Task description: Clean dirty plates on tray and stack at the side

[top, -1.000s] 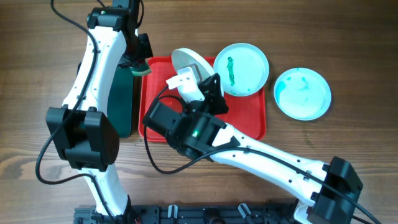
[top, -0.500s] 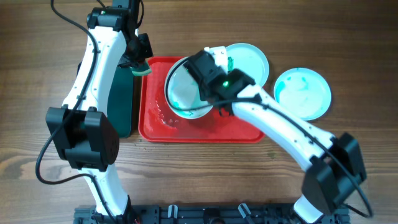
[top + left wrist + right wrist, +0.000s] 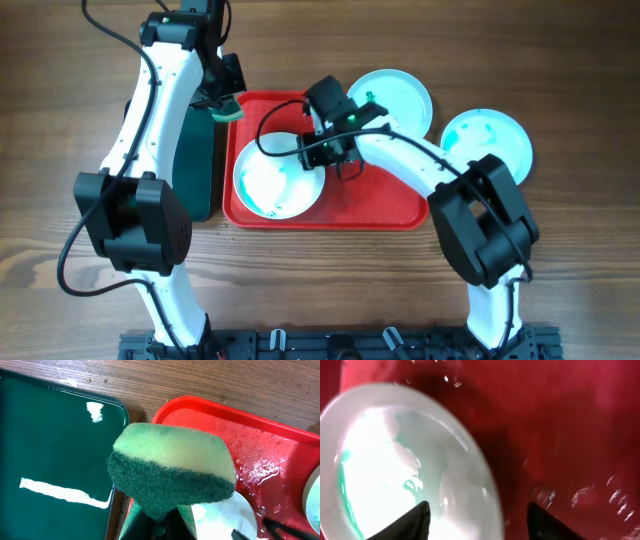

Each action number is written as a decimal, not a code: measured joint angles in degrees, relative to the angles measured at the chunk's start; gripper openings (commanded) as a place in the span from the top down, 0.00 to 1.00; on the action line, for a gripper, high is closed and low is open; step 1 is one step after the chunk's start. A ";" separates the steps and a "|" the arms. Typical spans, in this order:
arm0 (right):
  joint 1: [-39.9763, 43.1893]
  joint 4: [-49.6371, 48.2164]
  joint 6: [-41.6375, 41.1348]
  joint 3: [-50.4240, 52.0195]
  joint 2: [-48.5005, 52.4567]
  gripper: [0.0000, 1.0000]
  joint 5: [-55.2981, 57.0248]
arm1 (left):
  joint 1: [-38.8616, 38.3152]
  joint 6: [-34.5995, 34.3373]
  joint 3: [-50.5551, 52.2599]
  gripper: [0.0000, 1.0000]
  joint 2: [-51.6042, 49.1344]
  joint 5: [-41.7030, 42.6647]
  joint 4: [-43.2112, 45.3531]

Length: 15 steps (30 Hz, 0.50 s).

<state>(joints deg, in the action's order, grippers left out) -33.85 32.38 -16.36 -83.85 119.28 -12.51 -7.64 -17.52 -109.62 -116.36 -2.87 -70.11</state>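
Observation:
A white plate (image 3: 277,181) with green smears lies flat on the left part of the wet red tray (image 3: 385,205). My right gripper (image 3: 322,158) hangs over this plate's right rim. In the right wrist view it (image 3: 480,521) is open, its dark fingertips (image 3: 417,519) either side of the rim of the plate (image 3: 395,470), not gripping it. A second plate (image 3: 395,100) with a green streak rests at the tray's far right corner. The third plate (image 3: 487,150) sits on the table to the right. My left gripper (image 3: 225,105) is shut on a green sponge (image 3: 172,472) above the tray's far left corner.
A dark green tray (image 3: 195,165) lies against the red tray's left side; in the left wrist view it (image 3: 50,450) shows a glossy wet bottom. Water drops cover the red tray (image 3: 265,455). Bare wooden table (image 3: 560,250) surrounds everything.
The right gripper carried the tilted plate down and left, laid it flat on the tray and opened. The left arm with the sponge has not moved.

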 measured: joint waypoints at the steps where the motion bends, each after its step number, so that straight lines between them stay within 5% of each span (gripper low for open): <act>1: 0.92 -0.94 3.06 0.00 0.00 0.38 -0.61 | 0.00 -0.02 0.00 0.96 0.00 0.00 0.00; 7: 2.19 -5.51 10.47 0.00 2.21 0.58 -1.64 | 0.00 0.00 0.00 0.96 0.00 0.00 0.00; 11: 1.29 -6.58 9.66 0.00 3.50 0.96 -1.62 | 0.00 0.00 0.00 0.96 0.00 0.00 0.00; 15: 1.27 -5.05 1.36 -0.02 3.52 0.96 -0.24 | 0.00 0.00 0.00 0.96 0.00 0.00 0.00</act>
<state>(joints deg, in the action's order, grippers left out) -32.58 27.33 -15.00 -83.88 122.80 -12.75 -7.64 -17.52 -109.62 -116.36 -2.87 -70.11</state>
